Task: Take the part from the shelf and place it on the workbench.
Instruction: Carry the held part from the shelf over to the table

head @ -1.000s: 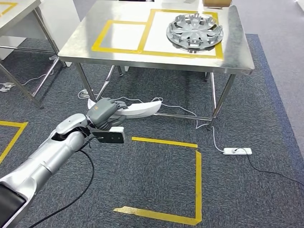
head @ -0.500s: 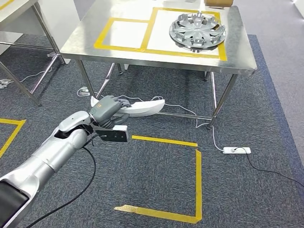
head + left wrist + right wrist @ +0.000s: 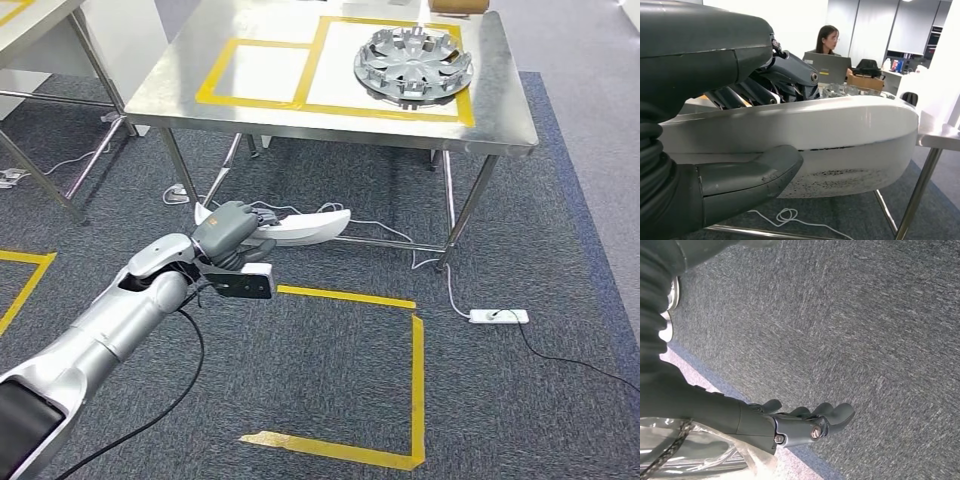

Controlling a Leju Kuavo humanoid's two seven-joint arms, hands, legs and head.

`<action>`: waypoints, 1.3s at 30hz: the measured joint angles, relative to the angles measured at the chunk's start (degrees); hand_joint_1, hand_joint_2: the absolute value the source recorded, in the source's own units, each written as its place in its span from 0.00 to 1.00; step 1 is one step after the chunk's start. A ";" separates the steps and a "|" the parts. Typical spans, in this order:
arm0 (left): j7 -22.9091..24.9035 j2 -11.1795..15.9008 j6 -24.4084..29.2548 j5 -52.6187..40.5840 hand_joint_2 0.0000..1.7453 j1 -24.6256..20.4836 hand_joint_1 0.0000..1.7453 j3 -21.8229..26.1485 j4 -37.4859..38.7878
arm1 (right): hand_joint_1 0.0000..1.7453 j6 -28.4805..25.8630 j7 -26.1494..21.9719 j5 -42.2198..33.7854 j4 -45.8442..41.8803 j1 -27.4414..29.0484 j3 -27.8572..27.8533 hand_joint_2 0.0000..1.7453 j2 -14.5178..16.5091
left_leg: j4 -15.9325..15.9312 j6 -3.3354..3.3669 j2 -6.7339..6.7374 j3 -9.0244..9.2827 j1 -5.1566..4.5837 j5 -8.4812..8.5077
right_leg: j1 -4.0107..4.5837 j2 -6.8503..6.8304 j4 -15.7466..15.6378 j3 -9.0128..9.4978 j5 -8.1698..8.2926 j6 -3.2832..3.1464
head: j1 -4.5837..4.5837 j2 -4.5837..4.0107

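My left hand (image 3: 226, 232) grips a long, white, curved part (image 3: 309, 227) at one end and holds it roughly level above the carpet. It hangs in front of and below the near edge of the steel workbench (image 3: 189, 80). In the left wrist view the thumb (image 3: 753, 175) lies under the white part (image 3: 836, 135) and the fingers (image 3: 791, 67) wrap over it. My right hand (image 3: 806, 422) hangs over the grey carpet with its fingers stretched out and nothing in them.
A silver hubcap (image 3: 413, 62) lies in the right yellow-taped square on the workbench; the left square (image 3: 256, 72) is bare. Another steel table (image 3: 38, 25) stands at the left. Cables and a power strip (image 3: 498, 317) lie under the bench. A person (image 3: 828, 40) sits behind it.
The whole view has barely shifted. My left hand, still holding the white part, has edged a little forward and to the right, towards the bench.
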 joint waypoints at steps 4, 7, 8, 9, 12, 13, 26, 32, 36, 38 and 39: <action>0.01 -0.10 0.00 -0.03 1.00 -0.04 1.00 -0.02 0.07 | 0.00 0.34 -0.15 -0.38 0.00 0.02 -0.02 1.00 0.00 | 0.03 0.37 0.01 0.03 -0.10 0.08 | -0.14 0.05 -0.35 0.12 0.25 0.34 | -0.01 0.00; 0.04 -0.48 0.01 -0.09 1.00 -0.37 1.00 -0.02 0.08 | 0.00 0.61 -0.12 -0.46 0.01 0.01 -0.04 1.00 -0.05 | -2.03 1.44 0.57 0.93 0.28 1.26 | -0.14 -0.52 -0.06 -0.31 -0.23 0.97 | 0.04 0.00; 0.07 -0.63 0.01 -0.10 1.00 -0.55 1.00 -0.03 0.09 | 0.00 0.69 -0.10 -0.52 0.01 -0.02 -0.05 1.00 -0.07 | -2.75 1.62 0.92 1.23 0.48 1.64 | -0.13 -0.99 1.92 -1.35 -1.45 1.11 | 0.10 0.00; 0.09 -0.72 0.01 -0.10 1.00 -0.68 1.00 -0.04 0.11 | 0.00 0.77 -0.09 -0.60 0.01 -0.02 -0.07 1.00 -0.07 | -3.06 1.68 1.30 1.37 0.53 1.77 | -0.25 -1.47 5.08 -2.93 -3.11 1.29 | 0.14 0.00; 0.14 -0.87 0.00 -0.15 1.00 -0.68 1.00 -0.27 0.31 | 0.00 0.92 -0.03 -0.73 0.02 0.02 -0.13 1.00 -0.09 | -3.06 1.43 2.58 1.37 0.71 1.62 | -0.87 -1.94 14.37 -7.42 -6.41 2.08 | 0.13 0.00; 0.15 -0.95 0.00 -0.17 1.00 -0.64 1.00 -0.42 0.39 | 0.00 0.95 -0.02 -0.77 0.02 0.05 -0.15 1.00 -0.11 | -2.92 1.12 3.07 1.39 0.91 1.45 | -1.12 -2.16 13.95 -7.23 -5.61 2.41 | 0.13 0.00; 0.22 -0.47 -0.08 -0.11 1.00 -1.04 1.00 -0.86 0.84 | 0.00 -0.10 -0.16 0.74 0.04 -0.20 -0.28 1.00 0.00 | 14.50 -1.68 1.11 -5.14 1.17 -8.73 | -0.95 -2.17 2.19 -1.02 -1.23 -1.00 | -0.77 0.00; 0.20 -0.37 -0.11 -0.08 1.00 -1.32 1.00 -0.87 1.07 | 0.00 -0.06 0.07 1.09 0.04 -0.12 -0.28 1.00 0.17 | 4.93 3.38 0.36 -1.98 -1.42 -1.51 | 0.99 -0.37 2.19 -0.95 -0.99 -1.67 | -0.71 0.00; 0.20 -0.58 -0.03 -0.05 1.00 -1.51 1.00 -0.87 1.09 | 0.00 -0.07 0.07 1.09 0.04 -0.04 -0.28 1.00 0.07 | 1.06 0.66 0.17 -0.62 -1.76 -0.63 | 1.13 -0.43 2.30 -1.36 -1.11 -2.26 | -0.57 0.00; 0.20 -0.57 -0.02 -0.04 1.00 -1.44 1.00 -0.87 1.11 | 0.00 -0.07 0.07 1.08 0.04 -0.03 -0.27 1.00 0.05 | 1.09 1.19 0.13 -0.68 -1.86 -0.49 | 1.02 -0.53 2.21 -1.35 -0.94 -2.05 | -0.54 0.00; 0.20 -0.57 -0.02 -0.04 1.00 -1.42 1.00 -0.87 1.13 | 0.00 -0.06 0.07 1.09 0.04 -0.05 -0.26 1.00 0.07 | 1.10 1.20 0.12 -0.72 -1.87 -0.43 | 1.00 -0.57 2.16 -1.34 -0.86 -1.94 | -0.51 0.00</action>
